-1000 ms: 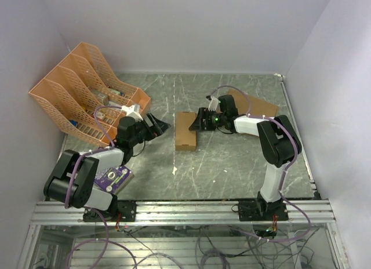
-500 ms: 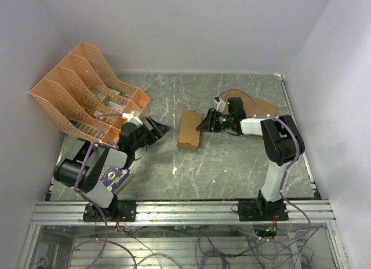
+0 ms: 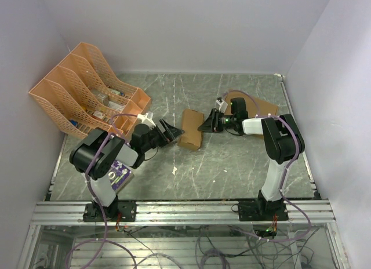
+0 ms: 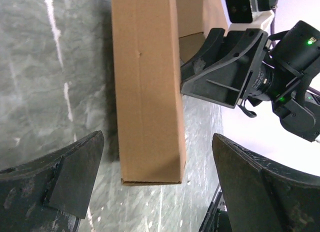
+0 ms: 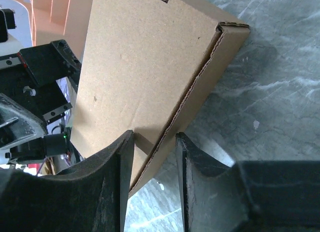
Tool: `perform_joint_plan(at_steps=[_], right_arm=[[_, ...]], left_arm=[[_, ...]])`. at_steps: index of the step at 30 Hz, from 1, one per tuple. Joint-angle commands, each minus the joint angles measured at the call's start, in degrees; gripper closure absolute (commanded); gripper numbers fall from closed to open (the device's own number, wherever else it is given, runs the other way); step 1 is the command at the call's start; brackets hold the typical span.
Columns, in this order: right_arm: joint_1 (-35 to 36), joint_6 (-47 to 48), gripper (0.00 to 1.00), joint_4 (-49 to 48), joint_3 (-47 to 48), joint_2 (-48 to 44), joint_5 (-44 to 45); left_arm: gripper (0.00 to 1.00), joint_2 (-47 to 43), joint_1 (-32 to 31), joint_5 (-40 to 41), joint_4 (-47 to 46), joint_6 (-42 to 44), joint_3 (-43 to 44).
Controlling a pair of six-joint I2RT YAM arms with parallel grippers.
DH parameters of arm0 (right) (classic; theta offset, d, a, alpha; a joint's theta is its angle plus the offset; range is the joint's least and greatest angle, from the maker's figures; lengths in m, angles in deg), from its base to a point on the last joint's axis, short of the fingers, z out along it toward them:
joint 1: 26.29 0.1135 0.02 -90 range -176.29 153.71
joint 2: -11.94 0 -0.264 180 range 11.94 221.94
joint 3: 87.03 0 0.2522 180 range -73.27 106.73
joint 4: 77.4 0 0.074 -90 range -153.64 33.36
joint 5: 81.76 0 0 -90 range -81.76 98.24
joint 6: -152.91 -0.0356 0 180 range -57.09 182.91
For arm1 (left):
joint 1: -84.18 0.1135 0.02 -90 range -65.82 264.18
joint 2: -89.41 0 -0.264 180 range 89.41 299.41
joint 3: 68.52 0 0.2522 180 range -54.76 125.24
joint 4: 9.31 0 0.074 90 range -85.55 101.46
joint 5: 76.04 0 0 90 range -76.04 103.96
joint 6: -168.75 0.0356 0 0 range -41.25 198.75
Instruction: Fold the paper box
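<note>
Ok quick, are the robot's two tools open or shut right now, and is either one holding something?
Left tool: open wide, holding nothing.
Right tool: closed on the edge of the paper box.

Bright, even, soft light from above; no glare. Box casts dark shadow strip alongside, just ahead of L gripper. Wrist views: near fingers soft-focus, box sharp. Top view crisp.
</note>
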Motion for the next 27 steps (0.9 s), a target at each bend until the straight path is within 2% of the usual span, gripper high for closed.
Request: perform_joint_plan(at_steps=[1, 10, 12, 14, 17, 20, 24, 26, 27], right_arm=[[-0.7, 1.63, 0.64, 3.29, -1.59, 2.77, 2.64], [-0.79, 2.01, 0.64, 3.39, -1.32, 2.91, 2.11], [-0.74, 2.19, 0.63, 3.34, -1.17, 2.79, 1.68], [-0.92, 2.72, 0.6, 3.66, -0.79, 2.17, 1.26], [-1.55, 4.67, 0.49, 4.7, 0.07, 0.68, 0.83], [-3.67, 6.41, 0.39, 5.54, 0.63, -2.42, 0.3], [-7.78, 9.29, 0.35, 7.57, 1.13, -9.17, -2.26], [-10.12, 12.48, 0.34, 9.25, 3.47, -13.11, -4.06], [-11.81, 14.88, 0.33, 11.12, 4.48, -15.08, -4.74]], left_arm=[[0.0, 1.3, -0.97, 0.24, -2.88, 1.12, 3.17], [0.03, 8.11, -2.84, -1.94, -6.98, -0.67, 5.6], [0.08, 8.45, -3.3, -1.85, -7.23, -0.62, 6.19], [0.22, 8.23, -3.52, -1.82, -7.23, -0.33, 6.63], [0.4, 6.82, -3.49, -0.92, -6.97, 0.43, 6.27], [0.43, 3.35, -3.54, 0.13, -4.0, 2.82, 5.72], [0.45, -6.14, -3.17, 0.68, 7.42, 8.6, 6.78], [0.45, -13.2, -3.01, 3.07, 25.1, 15.24, 10.87], [0.45, -16.39, -3.1, 5.62, 36.26, 22.5, 14.8]])
